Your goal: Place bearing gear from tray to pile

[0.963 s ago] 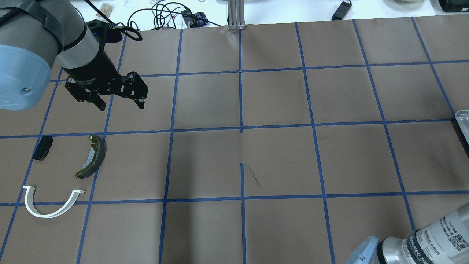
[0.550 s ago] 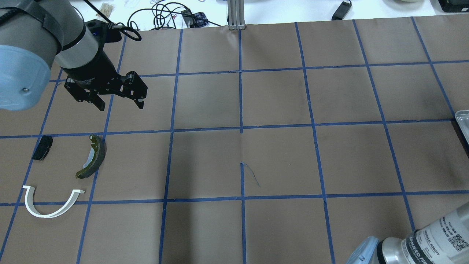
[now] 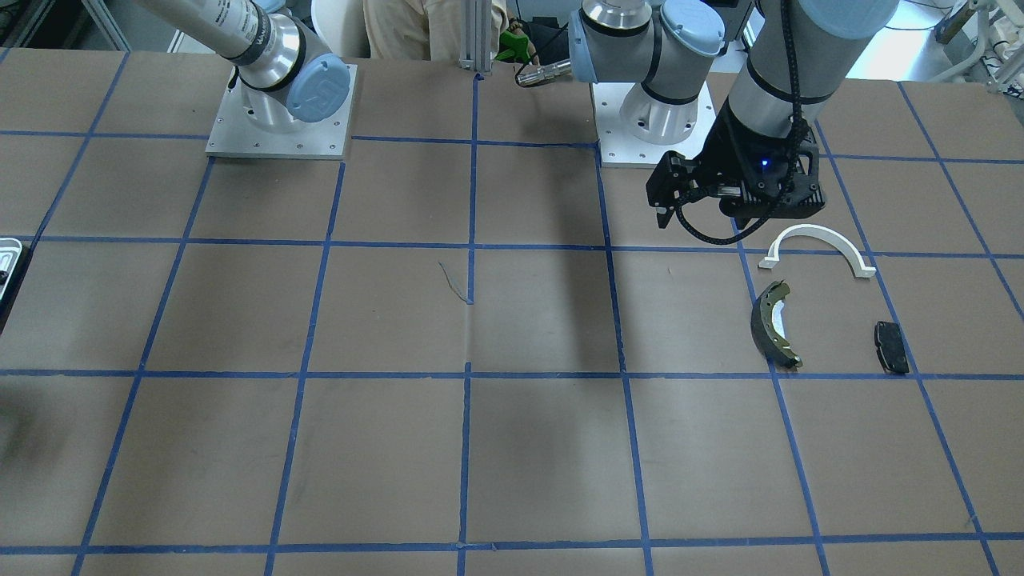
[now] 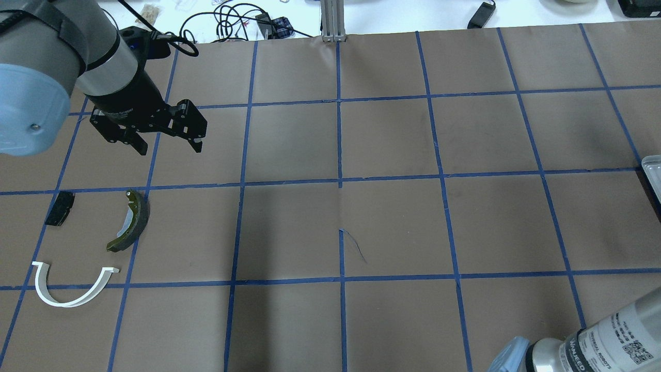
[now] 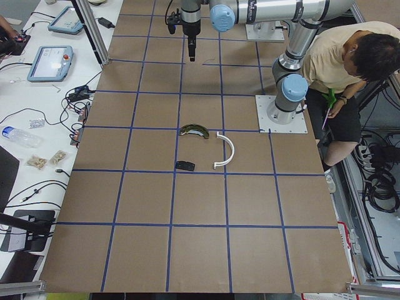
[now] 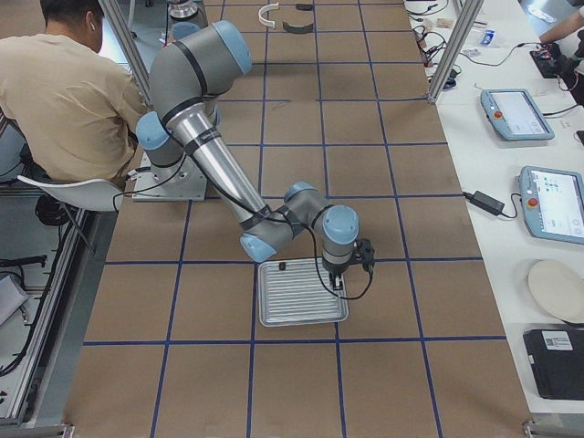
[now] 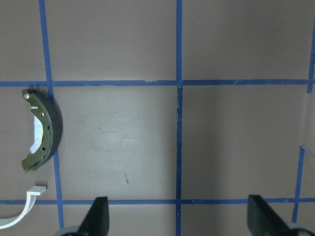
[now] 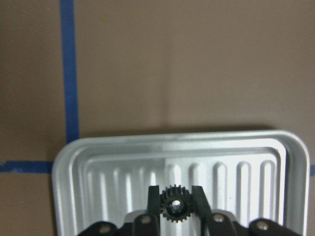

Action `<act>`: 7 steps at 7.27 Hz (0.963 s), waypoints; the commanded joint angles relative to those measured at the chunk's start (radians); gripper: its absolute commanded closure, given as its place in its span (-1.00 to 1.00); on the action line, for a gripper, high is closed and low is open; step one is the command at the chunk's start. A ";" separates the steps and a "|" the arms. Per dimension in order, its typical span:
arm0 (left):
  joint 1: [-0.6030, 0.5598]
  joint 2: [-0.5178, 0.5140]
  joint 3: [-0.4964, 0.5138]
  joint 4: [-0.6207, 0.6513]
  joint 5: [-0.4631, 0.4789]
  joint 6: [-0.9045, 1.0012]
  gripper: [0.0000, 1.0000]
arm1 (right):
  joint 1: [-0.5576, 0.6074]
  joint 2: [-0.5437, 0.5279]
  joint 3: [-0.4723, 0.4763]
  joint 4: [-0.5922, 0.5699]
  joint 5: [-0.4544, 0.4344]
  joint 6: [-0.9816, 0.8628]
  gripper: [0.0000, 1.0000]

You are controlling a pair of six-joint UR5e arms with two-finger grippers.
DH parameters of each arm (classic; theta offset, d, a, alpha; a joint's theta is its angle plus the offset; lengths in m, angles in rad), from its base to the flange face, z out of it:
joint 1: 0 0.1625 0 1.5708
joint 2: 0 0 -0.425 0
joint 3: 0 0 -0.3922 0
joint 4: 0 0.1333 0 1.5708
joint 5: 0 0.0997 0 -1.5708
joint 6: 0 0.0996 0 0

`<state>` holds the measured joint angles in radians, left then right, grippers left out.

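The right jaws are clamped on the bearing gear [image 8: 172, 203], held over the ribbed floor of the tray [image 8: 88, 157]. Far from the tray, the pile [image 4: 129, 221] lies on the table [image 4: 392, 217], and the left jaws hang spread wide.

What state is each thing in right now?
left gripper: open, empty, hovering.
right gripper: shut on bearing gear.
bearing gear: between the fingers, over the tray.
tray: lying flat.
brake shoe: loose on the table.
white bracket: loose, apart from shoe.
black pad: loose.
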<state>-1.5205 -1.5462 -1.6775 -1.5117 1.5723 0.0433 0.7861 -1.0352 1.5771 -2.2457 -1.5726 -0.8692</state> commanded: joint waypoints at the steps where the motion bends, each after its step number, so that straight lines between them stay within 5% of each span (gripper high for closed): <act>1: 0.000 0.000 -0.001 0.002 0.000 0.000 -1.00 | 0.262 -0.052 0.021 0.039 0.002 0.207 0.90; 6: 0.005 0.000 -0.001 0.008 0.004 -0.002 -1.00 | 1.096 -0.154 0.110 0.057 -0.001 1.226 0.89; 7: 0.003 0.000 -0.001 0.007 0.005 -0.002 -1.00 | 1.199 -0.157 0.113 0.057 0.002 1.280 0.90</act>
<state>-1.5177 -1.5463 -1.6782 -1.5027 1.5724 0.0416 1.8225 -1.1897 1.6764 -2.1830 -1.5766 0.2687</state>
